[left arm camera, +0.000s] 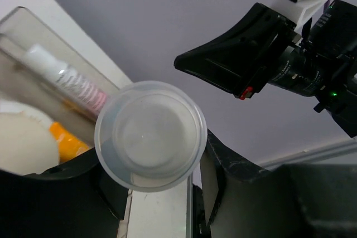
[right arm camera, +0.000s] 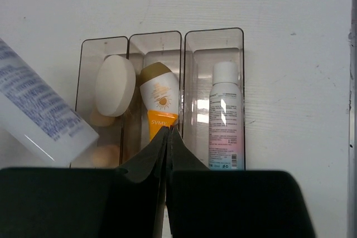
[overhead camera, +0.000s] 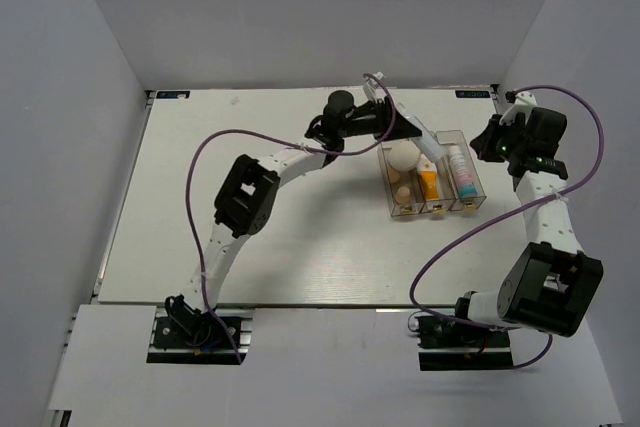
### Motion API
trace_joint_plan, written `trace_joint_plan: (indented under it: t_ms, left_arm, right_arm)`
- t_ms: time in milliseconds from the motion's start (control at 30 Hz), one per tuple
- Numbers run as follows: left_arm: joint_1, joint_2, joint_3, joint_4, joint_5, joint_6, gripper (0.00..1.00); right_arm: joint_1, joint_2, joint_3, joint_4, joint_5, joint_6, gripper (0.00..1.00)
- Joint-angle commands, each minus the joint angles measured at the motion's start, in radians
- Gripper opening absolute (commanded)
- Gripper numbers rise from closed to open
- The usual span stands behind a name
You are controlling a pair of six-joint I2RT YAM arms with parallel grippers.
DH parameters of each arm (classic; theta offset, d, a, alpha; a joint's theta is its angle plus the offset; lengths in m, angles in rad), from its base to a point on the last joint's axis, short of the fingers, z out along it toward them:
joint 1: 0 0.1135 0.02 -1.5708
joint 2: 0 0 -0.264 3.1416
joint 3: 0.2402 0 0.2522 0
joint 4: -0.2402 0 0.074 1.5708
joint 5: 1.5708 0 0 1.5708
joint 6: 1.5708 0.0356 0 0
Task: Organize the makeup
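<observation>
The clear three-compartment box (overhead camera: 479,190) stands right of centre. Its left compartment holds the round cream compact (right arm camera: 114,85) and two beige sponges (right arm camera: 105,155). The middle holds the orange tube (right arm camera: 158,96), the right the white-pink-blue tube (right arm camera: 225,118). A separate white oval piece does not show. My left gripper (overhead camera: 388,124) is shut on a white tube with blue print and a clear cap (left arm camera: 150,135), held tilted above the box's far left corner; it also shows in the right wrist view (right arm camera: 39,110). My right gripper (right arm camera: 168,132) is shut and empty, just right of the box's far end.
The right gripper's black fingers (left arm camera: 245,54) show in the left wrist view, close to the held tube's cap. Grey walls enclose the white table (overhead camera: 250,237) on three sides. Purple cables loop over both arms.
</observation>
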Motion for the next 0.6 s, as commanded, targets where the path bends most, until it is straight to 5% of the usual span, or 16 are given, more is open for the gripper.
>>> trace_joint_plan:
  t_ms: [0, 233, 567]
  left_arm:
    - [-0.027, 0.06, 0.121, 0.189, 0.013, -0.162, 0.0]
    - [-0.094, 0.19, 0.179, 0.322, -0.093, -0.287, 0.0]
    - [-0.151, 0.223, 0.184, 0.301, -0.223, -0.275, 0.0]
  right_arm:
    - [-0.022, -0.031, 0.041, 0.02, 0.008, 0.019, 0.0]
    - [-0.052, -0.035, 0.055, 0.005, 0.004, 0.043, 0.0]
    - [-0.072, -0.038, 0.049, 0.001, -0.021, 0.051, 0.0]
